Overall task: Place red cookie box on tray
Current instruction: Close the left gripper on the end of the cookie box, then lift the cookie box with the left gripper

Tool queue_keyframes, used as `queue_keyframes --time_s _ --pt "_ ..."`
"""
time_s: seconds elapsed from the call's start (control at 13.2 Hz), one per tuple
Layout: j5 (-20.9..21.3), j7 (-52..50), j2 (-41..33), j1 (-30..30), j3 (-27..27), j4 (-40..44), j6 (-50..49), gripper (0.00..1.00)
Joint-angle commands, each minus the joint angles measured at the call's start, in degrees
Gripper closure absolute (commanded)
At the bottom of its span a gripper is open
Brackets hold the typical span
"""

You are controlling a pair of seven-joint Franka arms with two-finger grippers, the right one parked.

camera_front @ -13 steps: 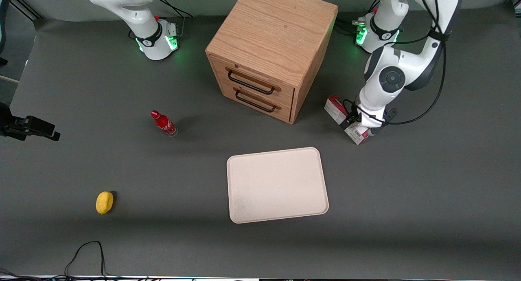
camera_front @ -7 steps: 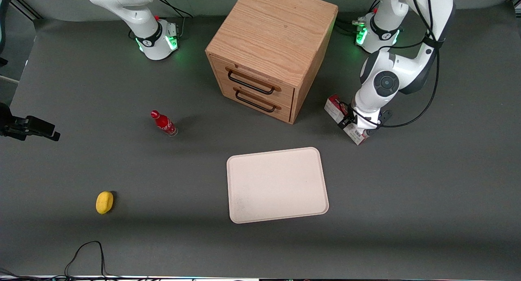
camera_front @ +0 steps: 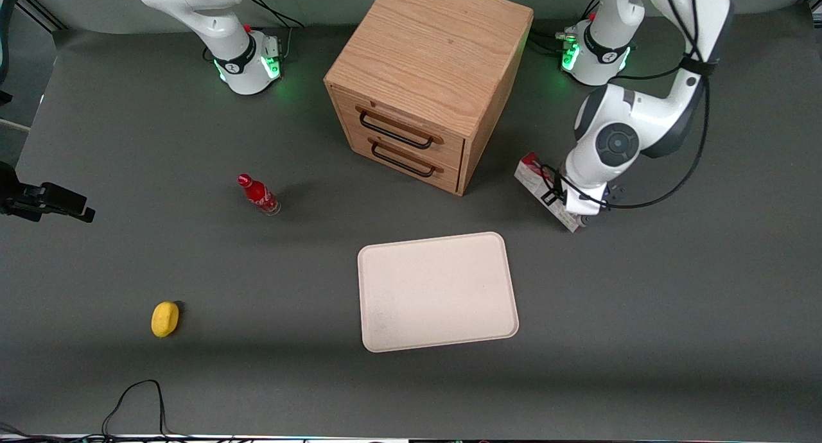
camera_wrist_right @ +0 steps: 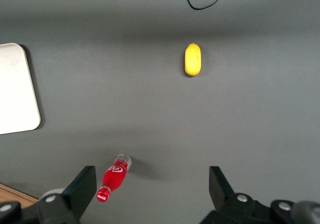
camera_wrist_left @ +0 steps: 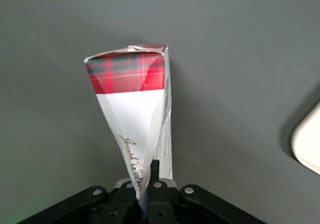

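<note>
The gripper (camera_front: pixel 573 207) is clamped on the red cookie box (camera_front: pixel 539 185), its fingers pressing the carton's whitish end. The box is beside the wooden drawer cabinet (camera_front: pixel 427 77), toward the working arm's end. The tray (camera_front: pixel 437 291) lies nearer the front camera than the cabinet, apart from the box.

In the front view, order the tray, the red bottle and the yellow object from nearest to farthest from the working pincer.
The pincer grips the red cookie box.
1. Tray, nearer the camera.
2. Red bottle, toward the parked arm's end.
3. Yellow object, farther still toward that end.
</note>
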Motion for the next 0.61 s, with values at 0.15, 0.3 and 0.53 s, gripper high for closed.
queue_keyframes --time_s 0.15,0.3,0.53 --pt "0.5 25.7 2.4 -0.2 7.5 24.4 -22.8 1.00" --pt "0.5 32.8 2.8 0.1 8.2 34.1 -30.1 1.00" --pt "0.3 37.0 6.9 -0.2 7.7 49.5 -39.6 1.00"
